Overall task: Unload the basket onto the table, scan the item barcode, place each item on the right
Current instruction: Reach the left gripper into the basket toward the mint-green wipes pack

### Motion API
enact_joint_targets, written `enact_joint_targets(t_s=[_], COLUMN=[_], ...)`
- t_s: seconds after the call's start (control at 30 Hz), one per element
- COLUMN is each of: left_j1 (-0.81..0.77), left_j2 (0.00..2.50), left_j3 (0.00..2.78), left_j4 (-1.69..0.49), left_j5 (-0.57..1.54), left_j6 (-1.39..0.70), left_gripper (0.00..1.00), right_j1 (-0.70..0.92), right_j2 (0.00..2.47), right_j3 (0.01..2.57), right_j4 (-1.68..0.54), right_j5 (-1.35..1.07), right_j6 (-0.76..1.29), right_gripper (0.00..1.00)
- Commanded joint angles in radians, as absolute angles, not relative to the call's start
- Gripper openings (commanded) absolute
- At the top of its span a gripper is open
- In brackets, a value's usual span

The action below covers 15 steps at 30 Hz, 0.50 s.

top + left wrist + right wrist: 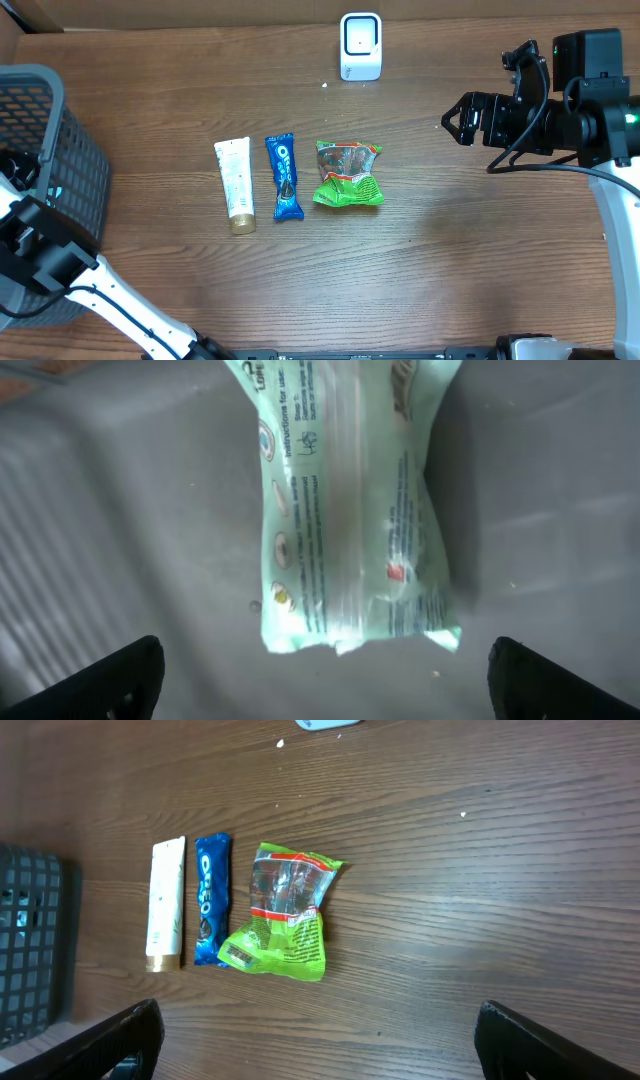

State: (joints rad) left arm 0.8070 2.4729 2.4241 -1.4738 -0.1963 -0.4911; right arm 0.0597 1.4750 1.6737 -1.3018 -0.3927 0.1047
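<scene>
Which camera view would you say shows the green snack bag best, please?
The right wrist view: the green snack bag lies whole and largest there, its clear window and print visible. The overhead view shows it whole too, but smaller, beside the Oreo pack. The left wrist view does not show it.

A grey plastic mesh basket (70, 150) sat on the brown wooden table (450, 260), a tiny white speck (325, 85) far from it
</scene>
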Motion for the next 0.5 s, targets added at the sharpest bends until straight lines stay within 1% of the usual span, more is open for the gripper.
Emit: enact_joint_targets(t_s=[0.0, 0.13, 0.27, 0.33, 0.47], left_j1=[0.822, 0.822, 0.822, 0.825, 0.826], left_j2=[2.513, 2.513, 2.511, 2.511, 2.511], left_j3=[2.422, 2.421, 2.421, 2.421, 2.421], left_j4=[-1.462, -1.454, -1.474, -1.48, -1.491], left_j5=[-0.221, -0.217, -0.164, -0.126, -0.12], left_j6=[-0.476, -0.48, -0.487, -0.487, -0.482], left_gripper=[0.95, 0.94, 0.88, 0.87, 0.87], right_j1=[0.062, 0.062, 0.062, 0.062, 0.062], right_j2=[1.473, 1.473, 1.479, 1.482, 1.483], right_j3=[1.694, 1.694, 1.694, 1.694, 1.694], right_j4=[-1.296, -1.296, -1.296, -1.296, -1.296], right_j5=[-0.395, -0.395, -0.395, -0.395, -0.395], right_j6=[0.104, 0.104, 0.104, 0.104, 0.104], right_gripper=[1.0, 1.0, 1.0, 1.0, 1.0])
